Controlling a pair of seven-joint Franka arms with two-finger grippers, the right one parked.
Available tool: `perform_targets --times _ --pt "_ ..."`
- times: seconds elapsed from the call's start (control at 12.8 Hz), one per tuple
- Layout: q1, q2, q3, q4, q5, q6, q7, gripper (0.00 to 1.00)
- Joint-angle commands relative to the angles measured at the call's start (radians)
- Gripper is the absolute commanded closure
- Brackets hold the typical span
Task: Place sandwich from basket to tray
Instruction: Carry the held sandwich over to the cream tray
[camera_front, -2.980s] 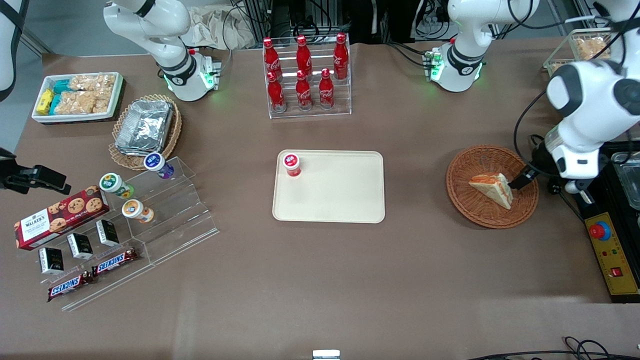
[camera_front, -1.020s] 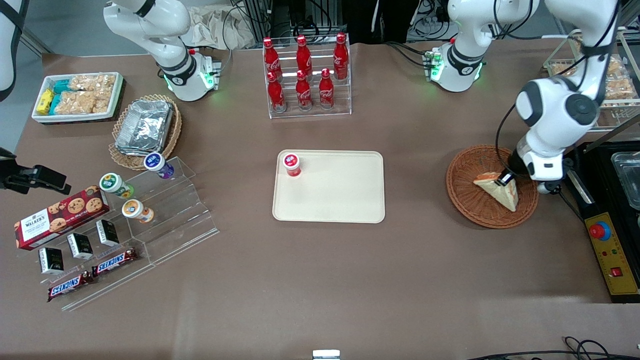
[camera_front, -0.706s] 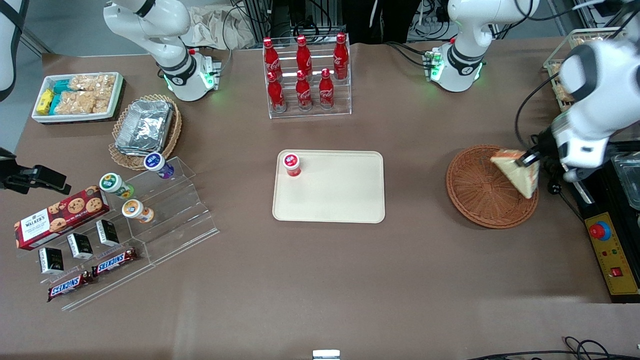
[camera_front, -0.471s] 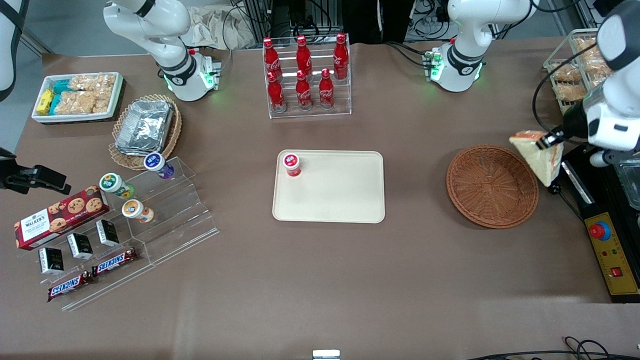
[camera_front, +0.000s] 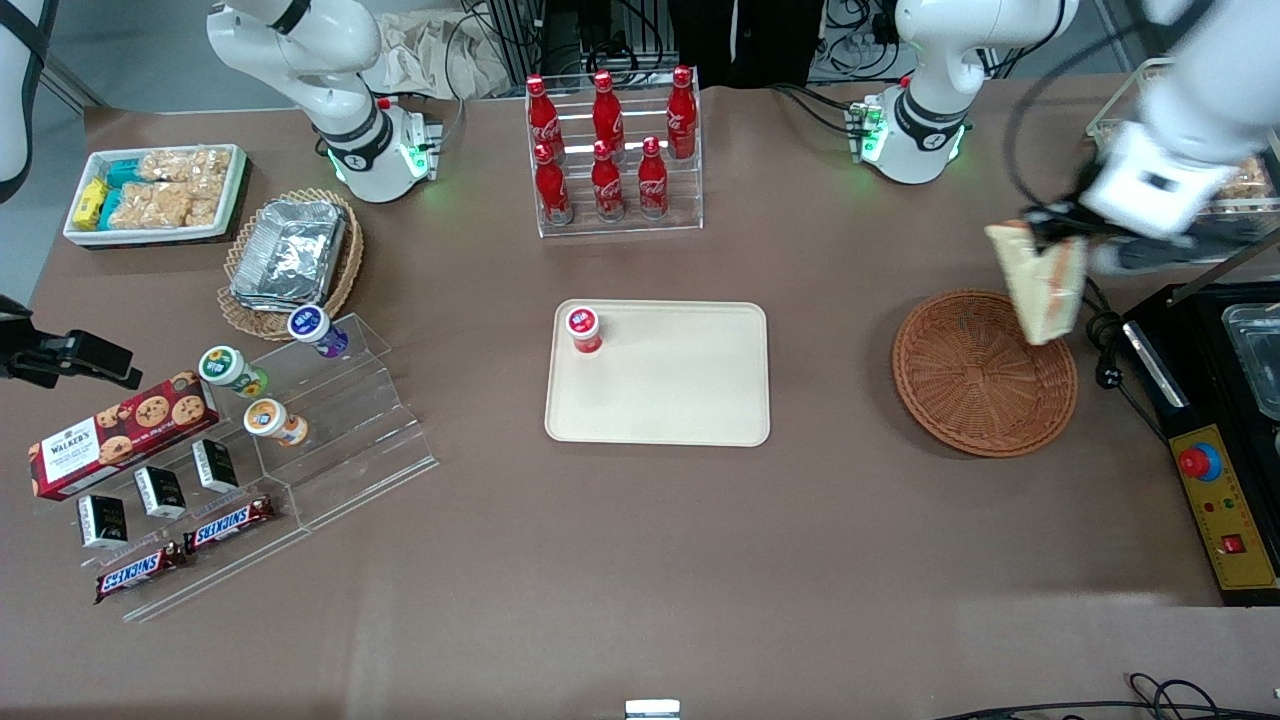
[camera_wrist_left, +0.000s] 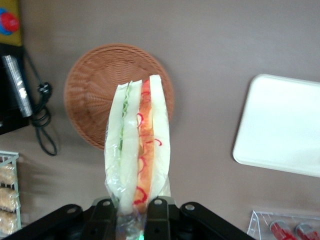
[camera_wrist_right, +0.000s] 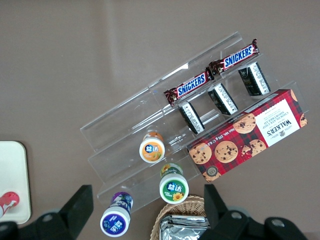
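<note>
Sandwich (camera_front: 1040, 283): up in the air, clear of the wicker, hanging above the basket's rim on the side farther from the front camera, toward the working arm's end of the bench.
Sandwich axis: long axis runs straight out from the jaws; in the left wrist view the wedge (camera_wrist_left: 137, 150) shows its cut edge, white bread outside, green and orange-red layers between.
Gripper (camera_wrist_left: 132, 220): jaws closed narrow on the wrapped thick end of the sandwich, one finger on each bread face; the pointed end hangs free.
Basket (camera_front: 960, 400): nothing in it now, sitting on the bench just below the load; in the left wrist view the weave (camera_wrist_left: 95, 95) shows past the sandwich's tip.
Tray (camera_front: 680, 400): flat on the bench, well apart from the basket, toward the parked arm's end; it is the pale slab (camera_wrist_left: 285, 125) in the left wrist view.
Key relation: the tray lies sideways off the sandwich's long axis, so the carry looks like a sweep across bare bench rather than a push along the wedge.
Red-capped jar (camera_front: 583, 329): standing in the tray's corner farther from the camera and farthest from the basket; the rest of the tray is bare, so I'd aim for the middle.
Risk: only one end is pinched, so the wedge may swing during the carry.
</note>
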Motion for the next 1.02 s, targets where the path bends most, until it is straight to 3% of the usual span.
perform_targets --times 0.0,0.31,0.71,0.94 --pt "0.002 0.023 -0.103 0.006 -0.055 0.055 -0.071 1.0" --pt "0.001 0.128 -0.278 -0.058 -0.037 0.282 -0.231 1.0" --pt "-0.053 0.288 -0.343 -0.204 0.054 0.601 -0.283 1.0" --pt "-0.117 0.447 -0.344 -0.213 0.253 0.719 -0.468 1.0"
